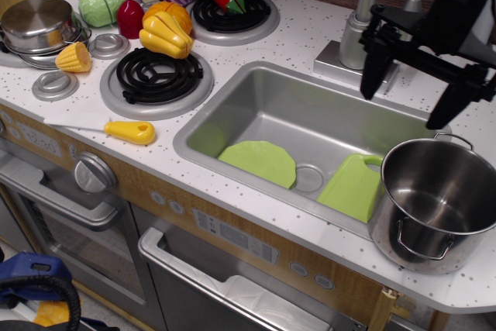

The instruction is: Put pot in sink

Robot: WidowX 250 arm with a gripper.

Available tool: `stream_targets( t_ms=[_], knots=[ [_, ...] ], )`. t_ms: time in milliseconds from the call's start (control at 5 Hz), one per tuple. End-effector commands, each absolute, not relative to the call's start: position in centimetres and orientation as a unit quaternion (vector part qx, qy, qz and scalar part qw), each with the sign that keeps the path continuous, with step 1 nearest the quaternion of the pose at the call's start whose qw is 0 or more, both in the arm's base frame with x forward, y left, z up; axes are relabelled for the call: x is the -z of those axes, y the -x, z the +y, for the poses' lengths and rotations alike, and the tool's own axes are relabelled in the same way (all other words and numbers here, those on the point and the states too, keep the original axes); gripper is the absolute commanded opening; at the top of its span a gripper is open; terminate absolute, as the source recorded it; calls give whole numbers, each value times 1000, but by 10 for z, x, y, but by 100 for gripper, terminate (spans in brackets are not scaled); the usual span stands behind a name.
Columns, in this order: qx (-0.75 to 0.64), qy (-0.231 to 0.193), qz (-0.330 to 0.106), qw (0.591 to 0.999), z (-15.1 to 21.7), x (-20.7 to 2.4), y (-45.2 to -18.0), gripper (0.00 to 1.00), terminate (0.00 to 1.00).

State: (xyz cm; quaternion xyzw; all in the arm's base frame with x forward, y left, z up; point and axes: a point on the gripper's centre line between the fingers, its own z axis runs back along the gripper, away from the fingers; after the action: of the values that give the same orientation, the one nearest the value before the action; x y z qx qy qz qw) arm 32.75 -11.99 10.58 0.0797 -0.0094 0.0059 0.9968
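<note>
Single view: high front-left, angled down, mid-range over sink point(232, 102).
</note>
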Motion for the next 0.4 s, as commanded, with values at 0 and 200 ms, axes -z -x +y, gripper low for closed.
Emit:
stream_targets(
  t_ms=[0,200],
  knots=[
    [-10,-36,-68,997,-125,-115,-324,100,0],
    [-8,-11,-78,997,-124,-102,-322,100,0]
  ],
)
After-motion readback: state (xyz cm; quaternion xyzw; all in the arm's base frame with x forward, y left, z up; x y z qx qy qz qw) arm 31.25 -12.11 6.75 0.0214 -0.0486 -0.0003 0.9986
